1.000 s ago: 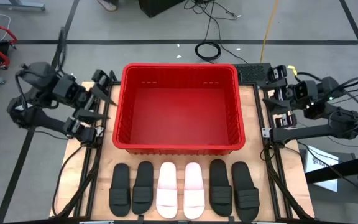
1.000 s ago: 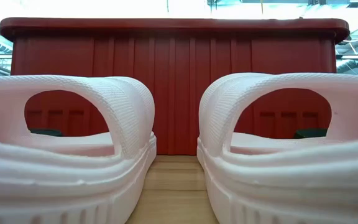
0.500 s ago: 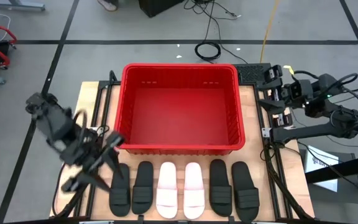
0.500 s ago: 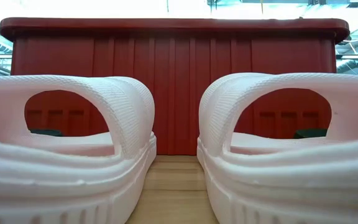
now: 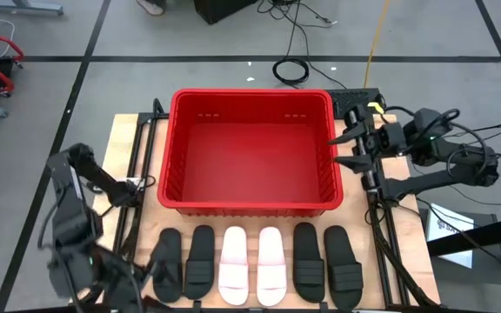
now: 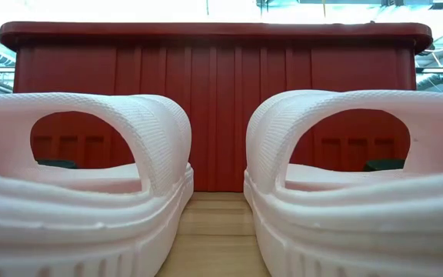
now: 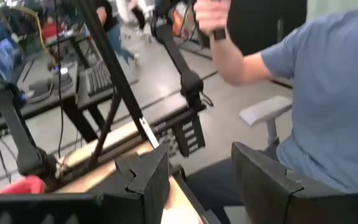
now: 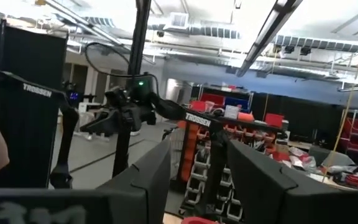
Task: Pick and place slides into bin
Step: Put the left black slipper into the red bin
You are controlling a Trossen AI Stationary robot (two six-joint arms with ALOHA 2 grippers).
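Six slides (image 5: 257,263) in row on bench (image 5: 353,196) front edge: two black, two white, two black. Bin (image 5: 252,149) just behind row, nothing inside. Left tool (image 5: 152,261) high at front-left, well above slides, fingers apart, holding nothing. Right tool (image 5: 348,143) at bin's right rim, fingers apart, holding nothing. Person in blue shirt (image 7: 328,106) beyond bench.

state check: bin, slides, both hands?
bin: upright, nothing in it
slides: six in a row on the table in front of the bin, straps up, none held
left hand: open, holding nothing, well above the slides
right hand: open, holding nothing, beside the bin's right rim
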